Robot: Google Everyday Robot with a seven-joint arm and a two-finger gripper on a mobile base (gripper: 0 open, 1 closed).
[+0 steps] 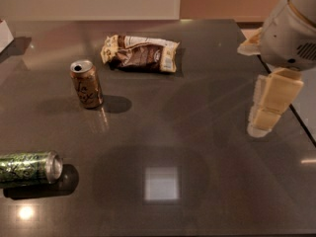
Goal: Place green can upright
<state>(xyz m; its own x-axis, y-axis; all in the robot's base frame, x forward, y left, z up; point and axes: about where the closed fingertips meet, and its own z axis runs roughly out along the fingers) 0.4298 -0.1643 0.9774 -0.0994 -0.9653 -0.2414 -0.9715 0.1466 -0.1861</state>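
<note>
The green can [27, 168] lies on its side near the front left edge of the dark table [197, 132], its silver top pointing right. My gripper [264, 122] hangs over the table's right side, far to the right of the green can and well apart from it. It holds nothing that I can see.
A brown-gold can [86, 84] stands upright at the middle left. A brown and cream snack bag [140, 53] lies flat behind it. A white object [4, 33] sits at the far left edge. The table's right edge runs just beyond the gripper.
</note>
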